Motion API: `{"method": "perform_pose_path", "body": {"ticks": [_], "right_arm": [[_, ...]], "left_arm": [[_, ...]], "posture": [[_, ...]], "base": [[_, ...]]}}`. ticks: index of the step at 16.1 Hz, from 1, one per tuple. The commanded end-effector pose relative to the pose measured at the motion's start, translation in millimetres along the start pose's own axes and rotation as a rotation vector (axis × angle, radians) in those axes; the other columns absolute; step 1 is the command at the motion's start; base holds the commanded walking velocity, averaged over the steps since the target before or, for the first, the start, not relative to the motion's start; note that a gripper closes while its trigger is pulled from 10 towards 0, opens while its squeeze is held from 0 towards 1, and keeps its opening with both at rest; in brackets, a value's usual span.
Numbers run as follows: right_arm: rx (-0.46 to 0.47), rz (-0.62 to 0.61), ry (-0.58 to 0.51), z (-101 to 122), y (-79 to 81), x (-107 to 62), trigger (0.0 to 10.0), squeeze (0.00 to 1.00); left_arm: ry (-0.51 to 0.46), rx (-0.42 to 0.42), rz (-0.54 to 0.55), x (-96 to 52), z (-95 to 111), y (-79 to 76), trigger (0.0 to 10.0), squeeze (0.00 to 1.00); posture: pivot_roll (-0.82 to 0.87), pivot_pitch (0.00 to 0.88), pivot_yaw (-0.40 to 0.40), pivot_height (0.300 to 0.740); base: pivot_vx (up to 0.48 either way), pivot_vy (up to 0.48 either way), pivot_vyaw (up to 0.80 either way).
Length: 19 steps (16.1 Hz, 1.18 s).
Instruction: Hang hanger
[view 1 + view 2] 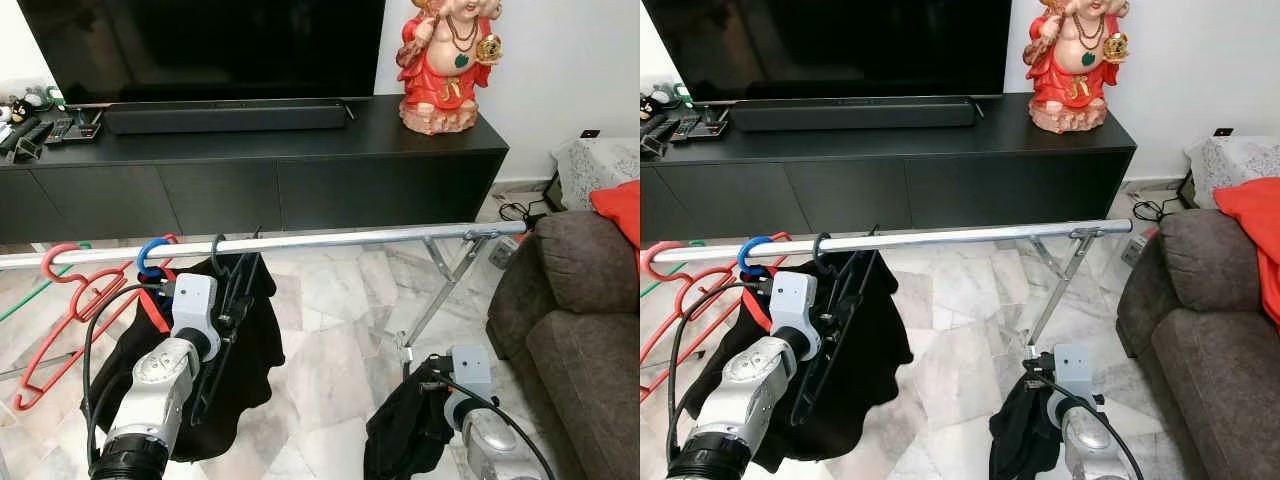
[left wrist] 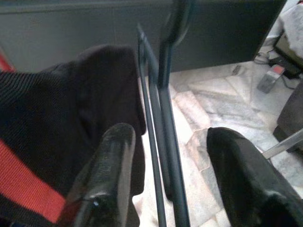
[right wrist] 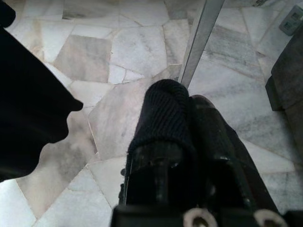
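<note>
A silver rail (image 1: 330,240) runs across in front of me. On it hangs a black hanger (image 1: 217,255) beside a dark garment (image 1: 250,340). My left gripper (image 1: 238,285) is raised just below the rail, open, and its fingers (image 2: 111,156) stand on either side of the hanger's thin neck (image 2: 165,109) without touching it. The garment (image 2: 61,109) lies against one finger. Low at the right, my right gripper (image 1: 440,385) is shut on a bunched black cloth (image 1: 405,430) that hangs over the floor. The knit fabric (image 3: 163,113) wraps over its fingertips.
A red hanger (image 1: 75,310) and a blue hook (image 1: 150,255) hang at the rail's left end. The rack's folding legs (image 1: 440,290) stand under its right end. A black TV cabinet (image 1: 300,170) with a statue (image 1: 445,65) is behind, and a brown sofa (image 1: 580,320) is at right.
</note>
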State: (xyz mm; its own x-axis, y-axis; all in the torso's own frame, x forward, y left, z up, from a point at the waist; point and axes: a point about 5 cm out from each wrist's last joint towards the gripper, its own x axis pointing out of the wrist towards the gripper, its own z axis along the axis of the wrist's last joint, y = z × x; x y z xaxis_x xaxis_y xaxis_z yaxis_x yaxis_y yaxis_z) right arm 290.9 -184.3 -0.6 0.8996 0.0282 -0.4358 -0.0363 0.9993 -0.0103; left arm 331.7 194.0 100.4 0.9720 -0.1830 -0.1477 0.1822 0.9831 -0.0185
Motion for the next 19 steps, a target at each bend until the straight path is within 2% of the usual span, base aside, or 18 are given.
{"method": "perform_pose_path", "body": {"ticks": [1,19], "right_arm": [[-0.006,0.000,-0.007,2.1,0.1,0.4,10.0,0.00],[0.000,0.006,0.004,-1.3,3.6,-0.1,10.0,0.00]], "left_arm": [[0.037,0.029,-0.001,-2.2,-4.4,-1.1,0.0,0.00],[0.020,0.047,0.014,-6.4,1.8,-5.0,0.0,0.00]], "posture": [[-0.05,0.141,-0.028,0.740],[-0.03,0.141,-0.024,0.740]], "base": [[0.000,0.000,0.00],[0.000,0.000,0.00]]}}
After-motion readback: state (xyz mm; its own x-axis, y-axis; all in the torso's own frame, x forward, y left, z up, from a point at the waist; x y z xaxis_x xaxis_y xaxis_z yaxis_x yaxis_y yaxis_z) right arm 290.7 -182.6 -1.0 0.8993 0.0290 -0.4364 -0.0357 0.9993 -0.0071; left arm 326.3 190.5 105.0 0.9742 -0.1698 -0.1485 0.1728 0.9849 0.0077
